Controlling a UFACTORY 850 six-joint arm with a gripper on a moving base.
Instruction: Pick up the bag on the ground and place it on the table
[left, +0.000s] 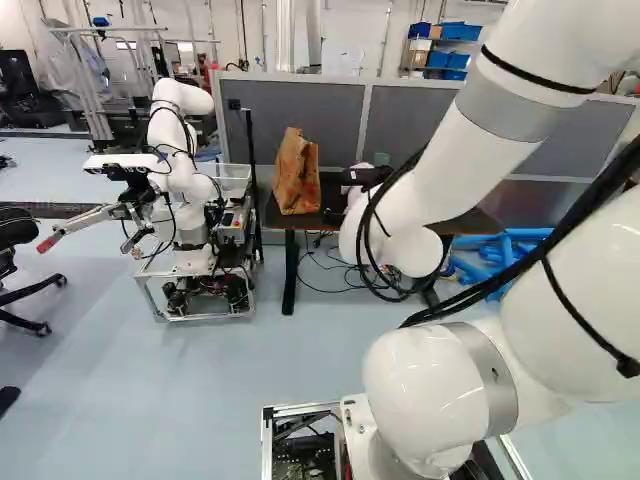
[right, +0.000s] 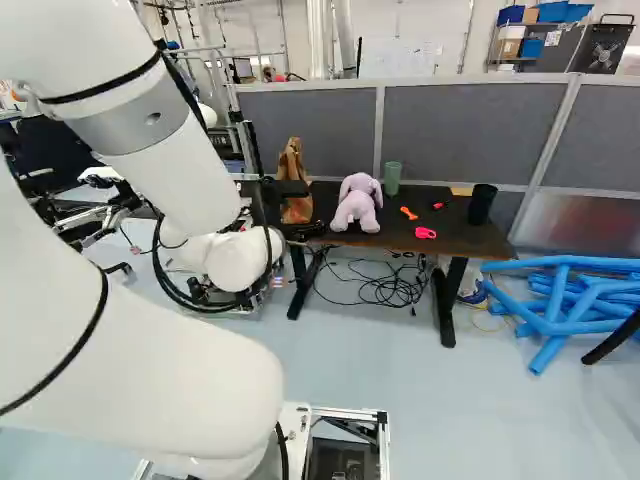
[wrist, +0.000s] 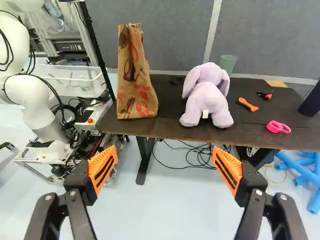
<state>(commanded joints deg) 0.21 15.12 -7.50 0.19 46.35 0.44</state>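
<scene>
My gripper (right: 308, 209) shows dark beside the arm in the right base view, overlapping the brown bag (right: 294, 165) behind it. The wrist view has the gripper (wrist: 164, 162) open, its orange-padded fingers wide apart with nothing held between them. Ahead of the fingers, the patterned paper bag (wrist: 136, 90) stands upright on one end of the dark table (wrist: 175, 131), beside a lilac plush toy. In the left base view the same bag (left: 297, 175) is on the tabletop, left of my arm. No bag is seen on the floor.
On the table are the plush toy (right: 357, 203), a green cup (right: 392, 178), a dark cup (right: 481, 203), pink scissors (wrist: 278, 127) and an orange tool (wrist: 247, 104). Cables (right: 385, 285) lie beneath. Blue tubes (right: 570, 300) lie beside it; another robot (left: 180, 190) stands opposite them.
</scene>
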